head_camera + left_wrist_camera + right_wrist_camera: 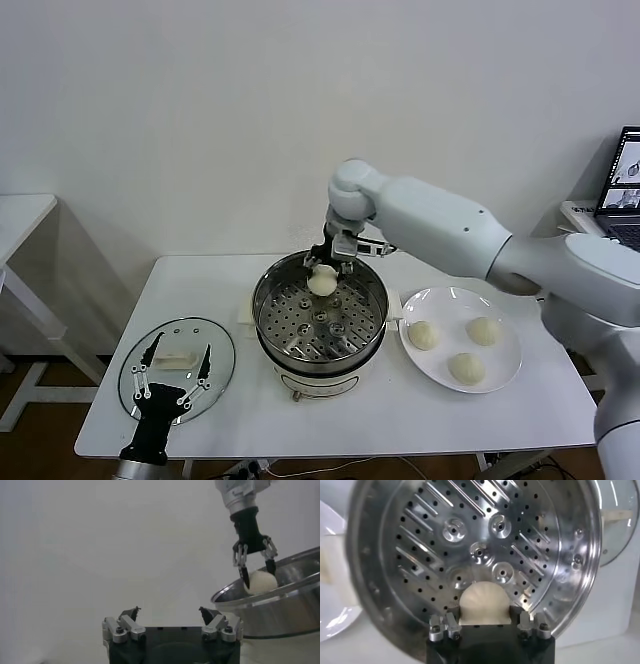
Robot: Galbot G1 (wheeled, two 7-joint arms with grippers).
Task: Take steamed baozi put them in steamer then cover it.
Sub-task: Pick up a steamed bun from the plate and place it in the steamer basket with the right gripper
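Right hand (323,268): closed on one bun (322,283), held just above the far side of the perforated tray inside the steamer (320,322), which stands mid-table (400,410); the wrist view shows the bun's pleated top (484,601) between the fingers with the tray beneath it. Three more buns (466,368) lie apart from one another on the white plate (508,375) just beside the steamer on its right. Left hand (176,378): open and holding nothing, at the table's near left corner over the glass lid (222,355), which lies flat well apart from the steamer.
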